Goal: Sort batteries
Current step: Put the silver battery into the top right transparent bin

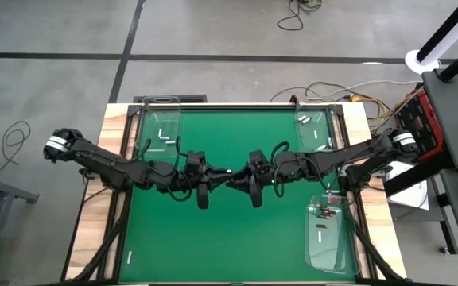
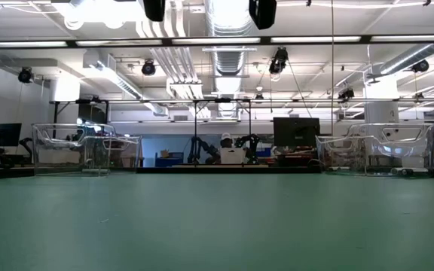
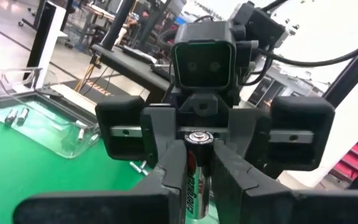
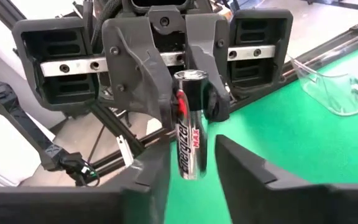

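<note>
Green mat (image 1: 213, 238) over a wooden table (image 1: 94, 238). Clear trays at the far-left corner (image 1: 159, 127), the far-right corner (image 1: 315, 127) and the near right (image 1: 328, 238). Cables (image 1: 10, 143) on the grey floor. Ceiling lights (image 2: 224, 39) and a dark monitor (image 2: 295, 132) in the room beyond.

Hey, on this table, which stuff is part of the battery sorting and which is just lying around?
Part of the job:
- battery clamped in the left gripper, with the open right gripper around its end
- sorted batteries in the clear trays
- loose battery on the green mat

Lying about:
- cables on the floor
</note>
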